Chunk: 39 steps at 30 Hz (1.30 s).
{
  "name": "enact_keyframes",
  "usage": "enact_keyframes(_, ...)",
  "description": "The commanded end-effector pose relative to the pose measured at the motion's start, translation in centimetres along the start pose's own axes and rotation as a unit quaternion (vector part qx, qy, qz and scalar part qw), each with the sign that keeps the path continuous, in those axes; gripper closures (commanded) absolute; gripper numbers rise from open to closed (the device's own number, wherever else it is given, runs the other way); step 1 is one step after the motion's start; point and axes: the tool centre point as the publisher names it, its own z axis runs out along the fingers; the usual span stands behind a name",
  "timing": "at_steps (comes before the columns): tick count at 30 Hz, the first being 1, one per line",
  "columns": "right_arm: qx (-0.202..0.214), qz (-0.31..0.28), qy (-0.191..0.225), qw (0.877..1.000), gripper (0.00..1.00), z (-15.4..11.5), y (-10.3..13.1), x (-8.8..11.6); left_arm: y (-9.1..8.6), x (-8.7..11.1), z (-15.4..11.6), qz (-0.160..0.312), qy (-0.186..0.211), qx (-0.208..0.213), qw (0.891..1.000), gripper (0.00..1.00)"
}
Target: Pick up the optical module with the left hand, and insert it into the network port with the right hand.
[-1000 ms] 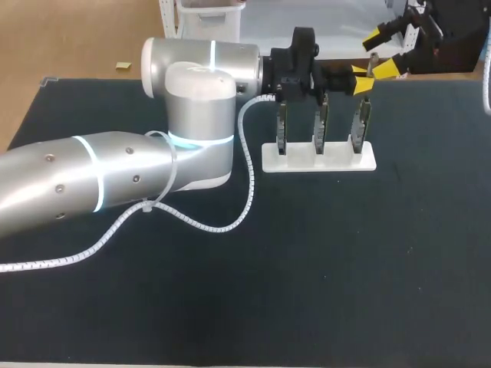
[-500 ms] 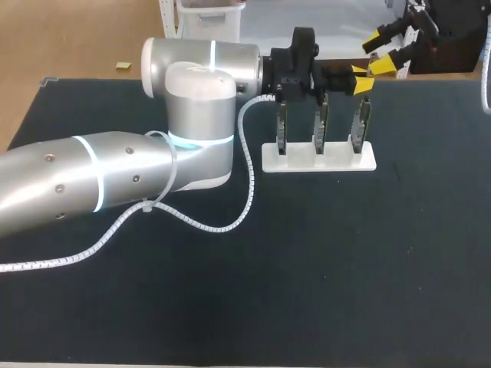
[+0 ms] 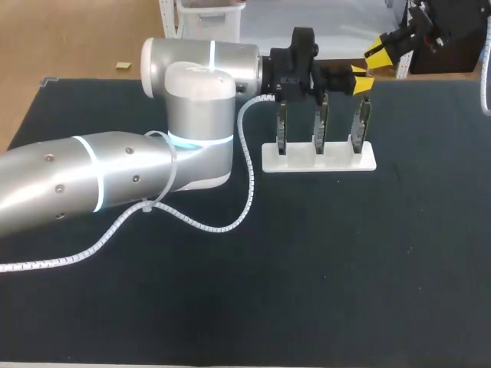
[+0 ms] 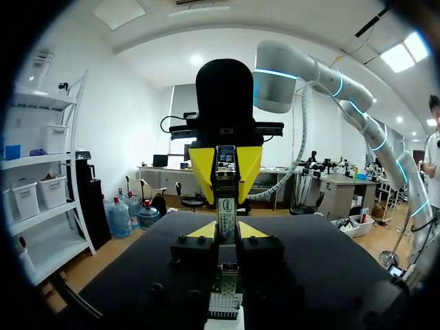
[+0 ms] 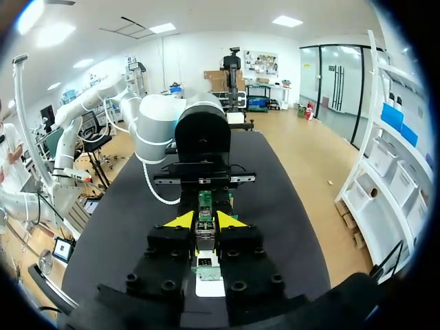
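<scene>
**A:** Black cloth covers the table (image 3: 345, 261), and the silver left arm (image 3: 100, 180) lies across the lower left of the frame with its spiral cable (image 3: 250, 188) trailing. Is there trouble that close in?

**B:** Little. The cable hangs slack, though I judge it could brush the white rack (image 3: 318, 159) at centre frame if the arm swings.

**A:** And the rack itself?

**B:** That is the main worry. The optical module (image 3: 360, 123) is held in the air above it, between the two grippers' tips, with three network cards standing below. The left gripper (image 3: 360, 81) reaches over them from the left. In its wrist view the yellow tips appear pressed to both sides of the module (image 4: 225, 206), so I take it as clamped on it near the top.

**A:** So a crooked pull is the risk?

**B:** Yes. A pull out of line could skew the module between the two grippers. The hold is high up, so the module might also pivot in the grip.

**A:** Farther back?

**B:** The right gripper (image 3: 381, 52) hangs at the upper right, apart from the rack. It is nearly closed. A skewed module would make the handover awkward, and the network ports are on the cards in the rack.
</scene>
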Motion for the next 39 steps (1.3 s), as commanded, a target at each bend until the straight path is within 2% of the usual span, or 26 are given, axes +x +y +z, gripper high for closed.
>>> enact_keyframes(1, 0.003, 0.000, 0.000, 1.000, 1.00, 0.1, 0.2, 0.0, -0.1, 0.0, 0.0, 0.001, 0.000, 0.000, 1.000, 1.00)
enact_keyframes(4, 0.003, 0.000, 0.000, 1.000, 1.00, 0.0, 0.2, 0.1, -0.1, 0.0, 0.0, 0.001, 0.000, 0.000, 1.000, 1.00)
enact_keyframes(5, 0.003, 0.000, 0.000, 1.000, 1.00, 0.0, 0.3, 0.1, -0.1, 0.0, 0.0, 0.001, 0.000, 0.000, 1.000, 0.71)
enact_keyframes(6, 0.003, 0.000, 0.000, 1.000, 1.00, 0.0, 0.3, 0.1, -0.1, 0.0, 0.0, 0.001, 0.000, 0.000, 1.000, 0.00)
enact_keyframes(18, 0.006, -0.003, 0.000, 1.000, 1.00, -0.2, 0.2, 0.1, -0.2, -0.2, -0.3, -0.002, 0.006, 0.001, 1.000, 0.00)
enact_keyframes(27, 0.007, -0.003, -0.002, 1.000, 1.00, -0.2, 0.2, 0.2, -0.6, -0.5, -1.5, -0.006, 0.063, 0.003, 0.998, 0.00)
enact_keyframes(34, 0.007, -0.002, -0.002, 1.000, 1.00, -0.3, 0.2, 0.3, -0.4, 0.7, -1.5, -0.001, 0.125, -0.002, 0.992, 0.00)
enact_keyframes(39, 0.009, 0.000, -0.002, 1.000, 1.00, -0.4, 0.2, 0.3, -0.3, 1.3, -1.5, -0.008, 0.142, 0.008, 0.990, 0.00)
